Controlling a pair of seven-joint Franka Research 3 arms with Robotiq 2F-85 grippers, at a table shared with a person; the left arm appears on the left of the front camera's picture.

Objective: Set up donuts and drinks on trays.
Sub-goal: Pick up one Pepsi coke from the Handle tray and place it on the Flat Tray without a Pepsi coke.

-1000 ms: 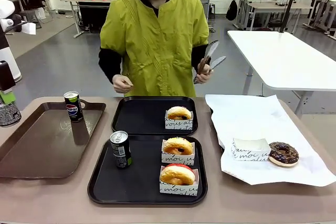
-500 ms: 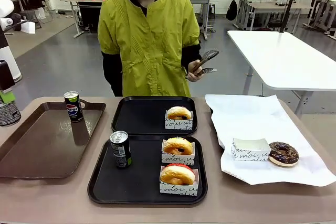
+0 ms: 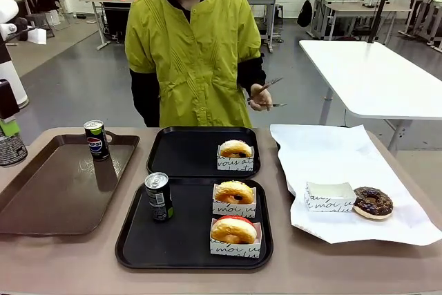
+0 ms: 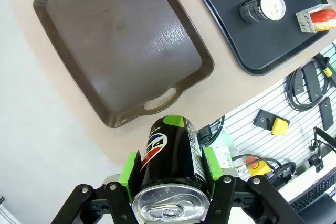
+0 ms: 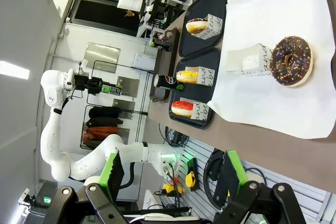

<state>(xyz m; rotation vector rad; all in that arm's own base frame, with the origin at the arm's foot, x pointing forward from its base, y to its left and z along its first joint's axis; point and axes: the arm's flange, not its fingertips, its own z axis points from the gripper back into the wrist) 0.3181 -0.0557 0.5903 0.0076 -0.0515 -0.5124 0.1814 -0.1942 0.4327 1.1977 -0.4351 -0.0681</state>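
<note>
Donuts: three golden-brown ring donuts in white paper holders w/ black script are already on trays. The near black rectangular plastic tray (image 3: 138, 243) carries a yellow-iced donut (image 3: 235, 192) and, nearer the robot, a red-iced donut (image 3: 233, 229). It also carries one slim dark soda can (image 3: 159, 197), upright on its left part. The far black tray (image 3: 181, 153), just behind the near one, carries a single pale-iced donut (image 3: 235, 148) at its right and no can. Drinks: a second can (image 3: 96, 139) stands upright at the far corner of the brown wood-coloured tray w/ handles (image 3: 48, 191), left of the black pair. A third can (image 4: 170, 148) is clamped betw. the green pads of the left gripper (image 4: 169, 170), raised clear of the worktop (image 3: 297, 271) near the brown tray. Right gripper (image 5: 173, 177): jaws wide, nothing betw. them, off the near right side of the worktop. Outstanding: a chocolate-iced donut (image 3: 373, 202) lies bare on the white paper sheet (image 3: 324, 150), just beside an empty paper holder (image 3: 329, 196). The person at the far side holds metal tongs (image 3: 266, 93), clear of the worktop. Assessment: roughly half to two-thirds done. The far tray lacks a drink; the held can is prob. meant for it. The chocolate donut is not yet in its holder or trayed, and the can on the brown tray is not yet placed.
</note>
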